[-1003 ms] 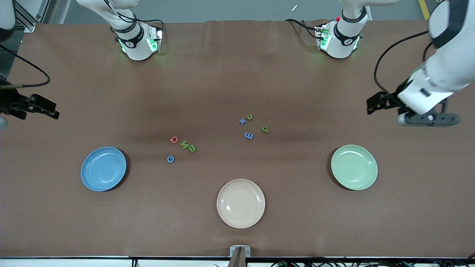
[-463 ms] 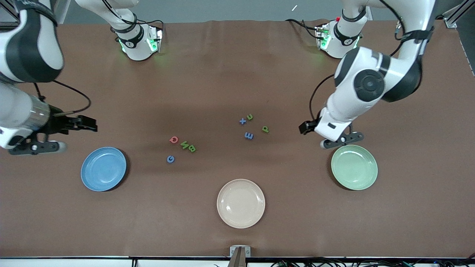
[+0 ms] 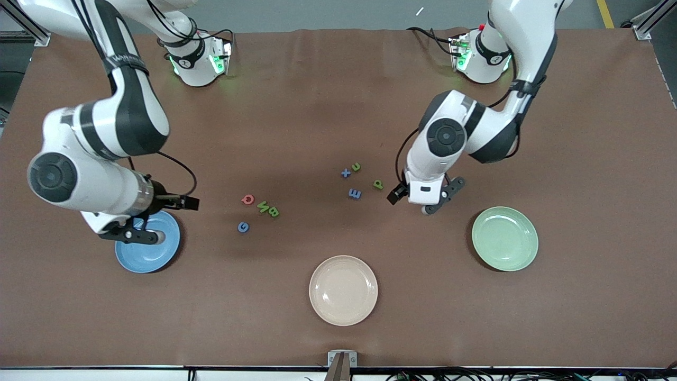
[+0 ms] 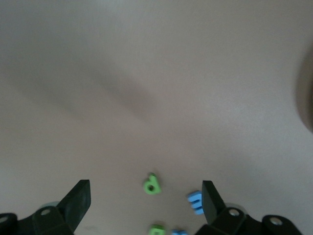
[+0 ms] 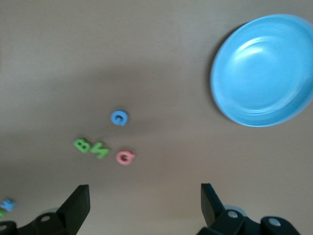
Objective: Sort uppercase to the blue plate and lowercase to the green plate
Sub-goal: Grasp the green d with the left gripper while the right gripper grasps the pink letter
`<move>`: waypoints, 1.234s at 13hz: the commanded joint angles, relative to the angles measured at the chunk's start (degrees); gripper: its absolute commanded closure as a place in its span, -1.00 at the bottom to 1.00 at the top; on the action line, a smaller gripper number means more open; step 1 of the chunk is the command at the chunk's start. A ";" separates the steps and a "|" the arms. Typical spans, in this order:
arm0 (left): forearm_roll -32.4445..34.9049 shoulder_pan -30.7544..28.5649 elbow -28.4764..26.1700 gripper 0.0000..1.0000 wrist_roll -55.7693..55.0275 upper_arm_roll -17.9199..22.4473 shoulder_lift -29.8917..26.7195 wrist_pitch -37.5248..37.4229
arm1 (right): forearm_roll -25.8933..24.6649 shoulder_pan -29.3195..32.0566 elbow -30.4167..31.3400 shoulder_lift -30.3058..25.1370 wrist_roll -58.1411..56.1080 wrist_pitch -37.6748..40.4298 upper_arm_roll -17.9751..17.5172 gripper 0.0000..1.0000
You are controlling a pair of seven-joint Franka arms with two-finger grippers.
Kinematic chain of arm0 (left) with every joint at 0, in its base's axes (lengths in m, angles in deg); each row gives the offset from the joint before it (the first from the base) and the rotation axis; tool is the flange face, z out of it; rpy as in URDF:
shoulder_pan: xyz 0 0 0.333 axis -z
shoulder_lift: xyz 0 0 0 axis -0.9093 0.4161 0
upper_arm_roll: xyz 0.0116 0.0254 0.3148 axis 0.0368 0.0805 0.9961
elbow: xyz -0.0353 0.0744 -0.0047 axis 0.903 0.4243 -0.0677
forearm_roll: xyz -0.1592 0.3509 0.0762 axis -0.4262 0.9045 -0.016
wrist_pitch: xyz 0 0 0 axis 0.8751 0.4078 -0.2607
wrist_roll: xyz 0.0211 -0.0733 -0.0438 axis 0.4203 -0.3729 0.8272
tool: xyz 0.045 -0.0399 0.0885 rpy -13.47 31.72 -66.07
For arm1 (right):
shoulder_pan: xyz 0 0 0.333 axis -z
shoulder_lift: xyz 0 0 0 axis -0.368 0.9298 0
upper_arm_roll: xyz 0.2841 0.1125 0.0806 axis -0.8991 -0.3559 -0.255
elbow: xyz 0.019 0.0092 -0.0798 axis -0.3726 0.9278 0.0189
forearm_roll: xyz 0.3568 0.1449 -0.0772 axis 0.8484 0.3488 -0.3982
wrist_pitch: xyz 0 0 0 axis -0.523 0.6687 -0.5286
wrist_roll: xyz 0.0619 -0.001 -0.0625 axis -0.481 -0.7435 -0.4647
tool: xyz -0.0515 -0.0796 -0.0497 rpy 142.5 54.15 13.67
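Note:
The uppercase letters lie together: red Q [image 3: 247, 199], green N [image 3: 263, 206], green B [image 3: 273, 212], blue G [image 3: 243, 227]. The lowercase letters lie toward the left arm's end: blue x [image 3: 346, 172], green u [image 3: 356, 167], green p [image 3: 378, 184], blue m [image 3: 355, 193]. My right gripper [image 3: 132, 233] is open and empty above the blue plate [image 3: 153, 254]. Its wrist view shows the plate [image 5: 264, 68], G [image 5: 119, 117] and Q [image 5: 125, 157]. My left gripper [image 3: 433, 203] is open and empty, up between the lowercase letters and the green plate [image 3: 505, 238]. Its wrist view shows p [image 4: 152, 184] and m [image 4: 194, 201].
A cream plate [image 3: 343, 290] sits nearer to the front camera than the letters, between the two coloured plates. The brown table [image 3: 338, 106] is bare toward the robot bases.
Both arms have swung in from the table's ends. The right gripper now hangs over the blue plate's rim, and the left one beside the lowercase letters. No letter has moved.

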 commanded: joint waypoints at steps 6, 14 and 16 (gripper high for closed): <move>10.14 7.29 -4.33 -0.60 -38.03 0.34 4.24 10.19 | 2.95 -7.52 15.00 5.81 4.08 -23.18 0.28 -1.00; 21.86 7.92 -7.66 -0.33 -47.91 0.08 8.21 18.10 | 2.95 -8.31 28.98 5.20 3.91 -36.29 0.19 -1.00; 21.77 8.09 -7.66 -0.32 -48.52 -0.01 8.39 18.10 | 2.95 -8.32 29.69 4.59 3.91 -35.85 0.19 -1.00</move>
